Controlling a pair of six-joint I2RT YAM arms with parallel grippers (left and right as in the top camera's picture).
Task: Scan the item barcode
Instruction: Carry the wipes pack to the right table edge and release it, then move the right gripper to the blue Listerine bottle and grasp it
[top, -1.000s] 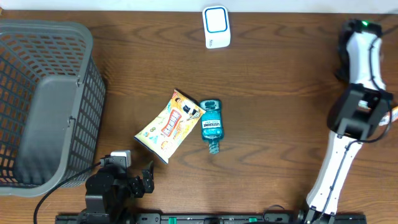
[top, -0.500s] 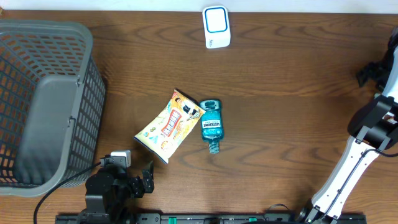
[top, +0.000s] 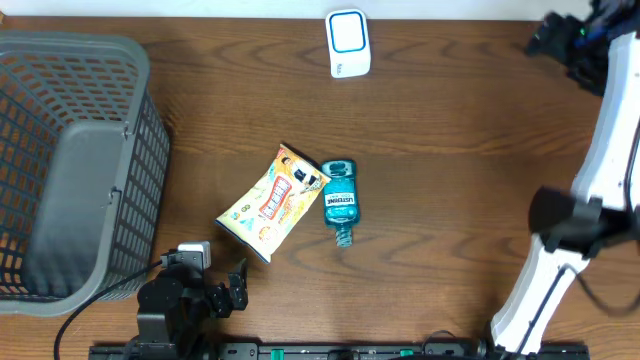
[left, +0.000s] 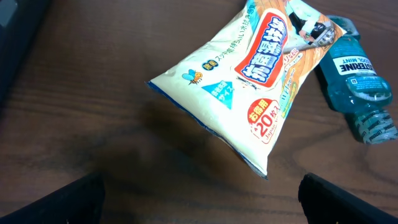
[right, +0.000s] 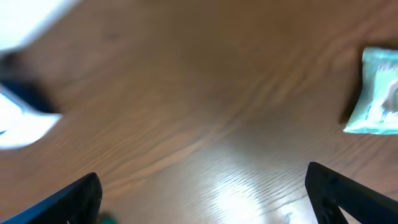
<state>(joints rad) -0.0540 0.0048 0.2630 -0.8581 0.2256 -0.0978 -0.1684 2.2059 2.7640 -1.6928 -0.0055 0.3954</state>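
We see a brown wooden worktop (top: 450, 200) carrying a grey basket (top: 140, 170) at the left edge, a snack bag (top: 272, 203) touching a blue bottle (top: 340, 205) at centre, and a white scanner (top: 348, 43) at top centre.

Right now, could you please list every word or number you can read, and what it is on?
"LISTERINE": label of the blue mouthwash bottle.
"COOL MINT": same label.
"20": red badge on the snack bag.
Japanese lettering on the bag: includes "お徳用" and "枚入" on the red badge.
The white device: nothing legible.

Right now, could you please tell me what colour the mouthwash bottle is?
The bottle is translucent teal blue with a white label, clearest in the left wrist view.
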